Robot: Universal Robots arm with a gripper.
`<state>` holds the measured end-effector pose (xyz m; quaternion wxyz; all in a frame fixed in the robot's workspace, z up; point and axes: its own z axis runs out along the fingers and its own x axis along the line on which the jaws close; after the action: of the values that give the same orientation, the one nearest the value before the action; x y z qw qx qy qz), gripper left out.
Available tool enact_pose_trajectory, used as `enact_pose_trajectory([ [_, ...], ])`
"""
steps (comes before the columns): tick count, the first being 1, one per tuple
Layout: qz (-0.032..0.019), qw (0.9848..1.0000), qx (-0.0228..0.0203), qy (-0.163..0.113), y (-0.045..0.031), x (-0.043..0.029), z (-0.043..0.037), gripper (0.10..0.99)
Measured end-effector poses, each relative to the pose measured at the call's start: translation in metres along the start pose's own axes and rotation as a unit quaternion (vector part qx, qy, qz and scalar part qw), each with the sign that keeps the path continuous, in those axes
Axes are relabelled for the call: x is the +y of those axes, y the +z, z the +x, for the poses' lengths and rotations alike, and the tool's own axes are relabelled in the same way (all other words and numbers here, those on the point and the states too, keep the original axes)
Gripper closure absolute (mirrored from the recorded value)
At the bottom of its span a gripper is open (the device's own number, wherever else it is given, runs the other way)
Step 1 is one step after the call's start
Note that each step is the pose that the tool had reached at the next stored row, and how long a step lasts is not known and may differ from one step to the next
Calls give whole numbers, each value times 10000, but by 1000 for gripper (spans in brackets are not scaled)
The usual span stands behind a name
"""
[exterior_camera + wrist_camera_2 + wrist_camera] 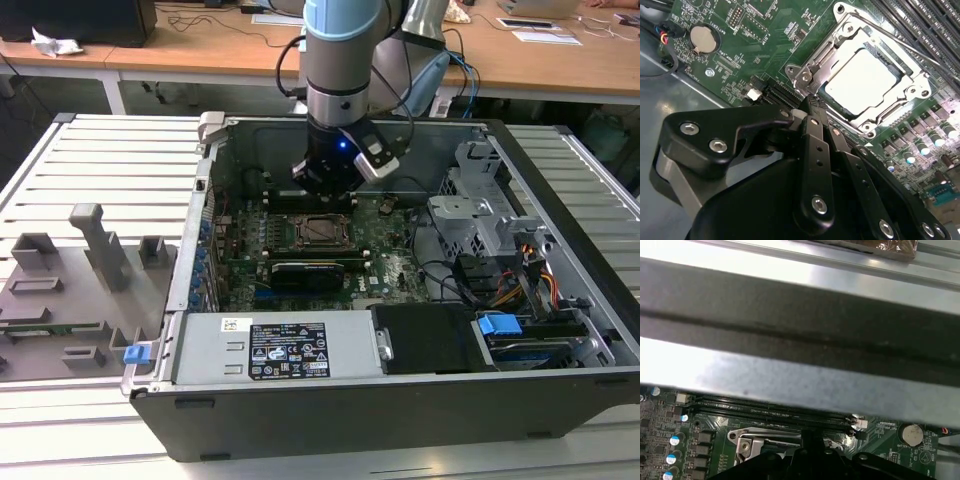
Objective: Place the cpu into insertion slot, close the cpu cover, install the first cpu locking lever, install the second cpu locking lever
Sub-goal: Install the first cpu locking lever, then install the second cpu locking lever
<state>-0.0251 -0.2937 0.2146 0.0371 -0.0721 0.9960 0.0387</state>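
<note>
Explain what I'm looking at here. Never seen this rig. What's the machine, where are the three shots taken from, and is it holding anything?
It is a single robot arm with a gripper reaching down into an open computer case that lies on a slatted table. The exterior view comes from a camera off the arm, looking across the whole case. The two wrist views come from cameras riding on the arm, so the black gripper fills their foreground.

Inside the case is the green motherboard. In the second wrist view the cpu sits in the insertion slot, with the cpu cover closed down around it. The fingertips are close together beside the socket's corner, with nothing visible between them. A grey parts holder sits at the exterior view's left.
</note>
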Motion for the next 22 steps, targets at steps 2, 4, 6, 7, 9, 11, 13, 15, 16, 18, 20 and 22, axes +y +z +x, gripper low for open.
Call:
enact_pose_trajectory([
  [2,0,10000,0,0,-1,-15,2,980],
  [4,0,10000,0,0,-2,-25,4,980],
  [6,0,10000,0,0,-4,-44,6,980],
  [7,0,10000,-1,0,-4,-50,7,980],
  [9,0,10000,0,0,-5,-64,9,980],
  [11,0,10000,0,0,-6,-70,10,980],
  [13,0,10000,0,0,-7,-84,12,980],
  [15,0,10000,0,0,-8,-102,15,980],
  [16,0,10000,0,0,-9,-109,16,980],
  [18,0,10000,0,0,-10,-117,17,980],
  [20,0,10000,0,0,-10,-124,18,980],
  [22,0,10000,0,0,-11,-134,19,980],
])
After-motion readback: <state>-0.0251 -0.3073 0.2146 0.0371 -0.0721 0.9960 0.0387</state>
